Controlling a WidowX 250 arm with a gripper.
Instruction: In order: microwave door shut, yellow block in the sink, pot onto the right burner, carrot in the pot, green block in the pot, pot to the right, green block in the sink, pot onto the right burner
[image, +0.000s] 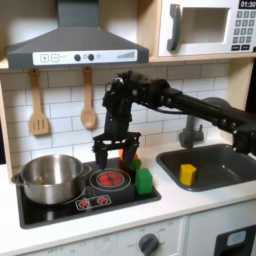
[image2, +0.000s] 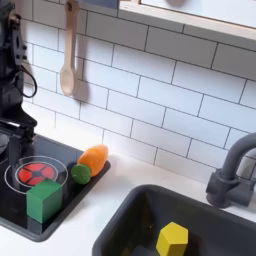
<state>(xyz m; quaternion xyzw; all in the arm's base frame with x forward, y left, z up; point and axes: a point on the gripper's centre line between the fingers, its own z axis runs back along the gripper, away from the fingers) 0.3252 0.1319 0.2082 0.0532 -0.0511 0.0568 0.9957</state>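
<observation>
In the first exterior view the pot sits on the left burner of the black cooktop, near its left edge, and looks empty as far as its shiny inside can be read. The third step, sliding it onto the right burner, looks not yet done: that red-ringed burner lies bare.

Over the back of the right burner hangs the gripper, pointing down with its jaws parted and nothing between them; in the second exterior view its dark body shows at the left edge.

At the cooktop's right edge stands the green block, upright, at the front right corner in the second exterior view. Just behind it lies the carrot, its green top toward the burner and its orange body near the cooktop's back right corner. Both are outside the pot, so those steps remain.

Further right, the yellow block lies inside the sink, near the front left corner of the basin; the second exterior view shows it on the sink floor, below the dark faucet. That step looks complete.

At upper right of the first exterior view the microwave door sits flush with its frame, apparently shut. So, by my judgement, two steps are done and six remain.
</observation>
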